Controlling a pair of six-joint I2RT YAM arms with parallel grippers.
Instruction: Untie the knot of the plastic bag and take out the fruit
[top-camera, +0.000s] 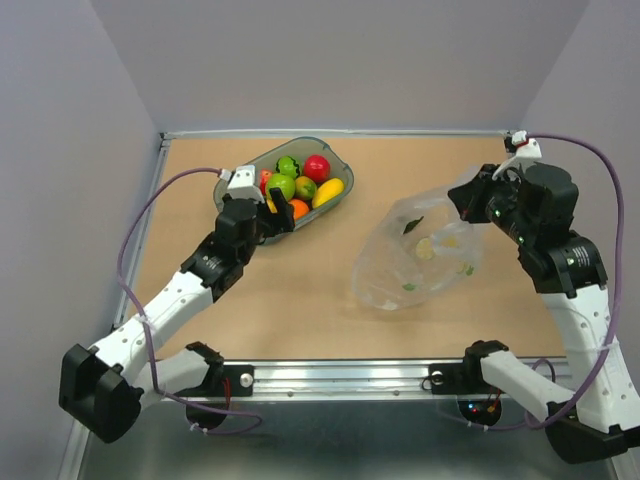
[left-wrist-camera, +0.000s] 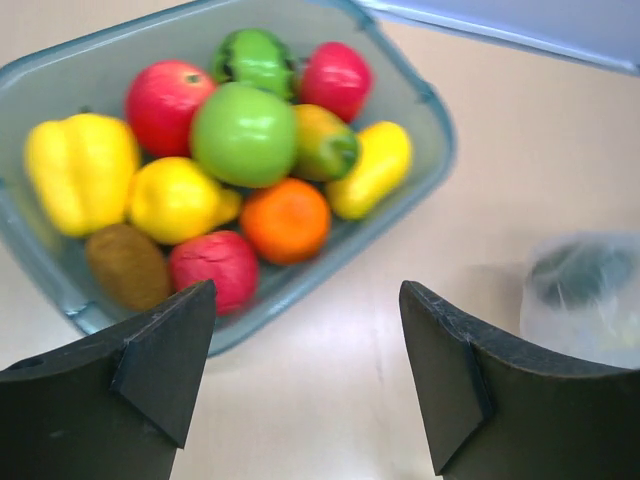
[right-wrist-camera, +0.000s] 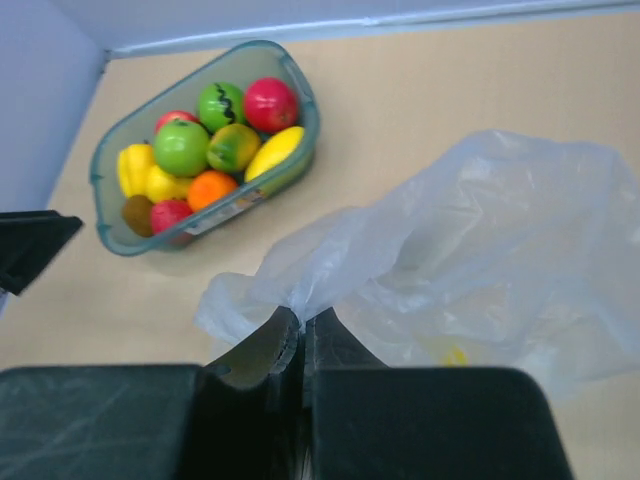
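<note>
Plastic bag (top-camera: 420, 255): thin, clear, crinkled, with small green and yellow marks, hanging over the desk (top-camera: 300, 310) right of centre. Its upper corner is drawn up into a twist and pinched between the closed fingers of the right hand (right-wrist-camera: 301, 325). A dark shape shows through the film; what it is cannot be told. A grey-green tray (left-wrist-camera: 100, 50) at far left holds the yellow pepper (left-wrist-camera: 80, 170), lemon (left-wrist-camera: 172, 200), green apple (left-wrist-camera: 243, 133) and kiwi (left-wrist-camera: 125, 265) among red apples (left-wrist-camera: 165, 100) and an orange (left-wrist-camera: 286, 220). The left hand (left-wrist-camera: 305, 340) hovers at the tray's near rim, spread wide and empty. The desk is tan board; plain grey walls (top-camera: 330, 60) enclose it.
</note>
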